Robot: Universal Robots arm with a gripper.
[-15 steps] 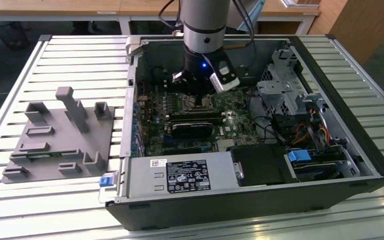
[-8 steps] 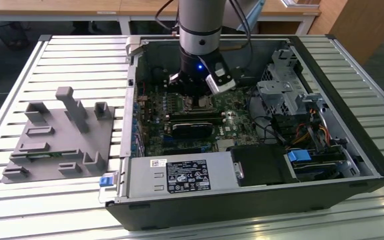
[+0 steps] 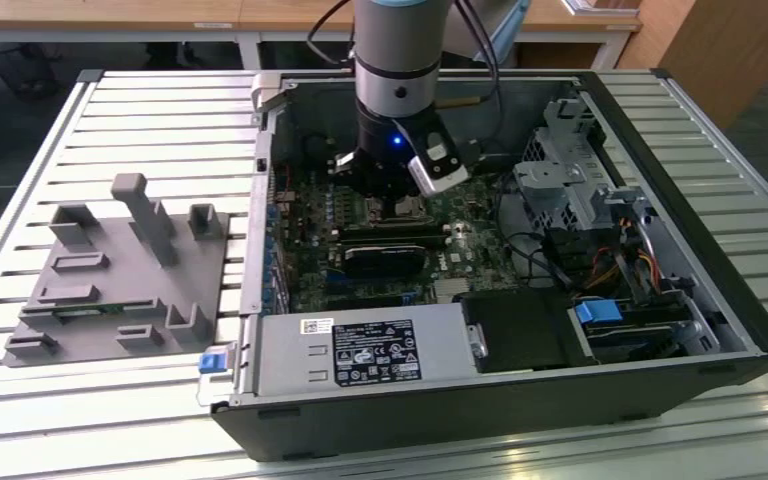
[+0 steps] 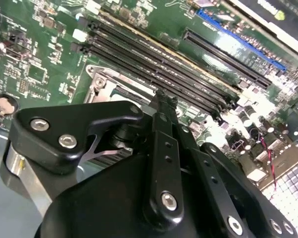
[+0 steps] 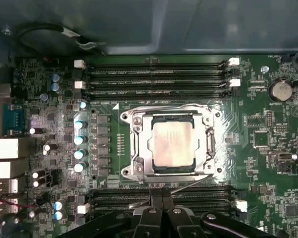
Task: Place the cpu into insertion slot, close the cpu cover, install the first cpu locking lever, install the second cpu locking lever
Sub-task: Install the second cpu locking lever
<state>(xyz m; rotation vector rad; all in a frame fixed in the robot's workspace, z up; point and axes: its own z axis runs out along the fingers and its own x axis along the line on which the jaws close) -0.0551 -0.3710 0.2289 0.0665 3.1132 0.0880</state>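
Note:
In the first wrist view the cpu [image 5: 173, 144], a dull silver-tan square, lies in the insertion slot [image 5: 127, 171] on the green board. The cpu cover [image 5: 139, 145], a silver frame, lies flat around it. A thin silver locking lever [image 5: 182, 188] runs slanted along the socket's edge, just by my fingertips. My gripper [image 5: 161, 195] is shut, its two black fingers pressed together at that edge of the socket. Whether they touch the lever I cannot tell. The second wrist view has the gripper [image 4: 163, 100] low over the socket's corner. In the exterior view the gripper [image 3: 391, 203] reaches down inside the computer case.
Long black memory slots [image 5: 154, 74] flank the socket on two sides. The open case [image 3: 704, 270] walls me in, with a black card [image 3: 387, 258], drive bays [image 3: 564, 180] and a power supply [image 3: 357, 350]. A grey fixture [image 3: 117, 270] stands on the slatted table at the exterior view's left.

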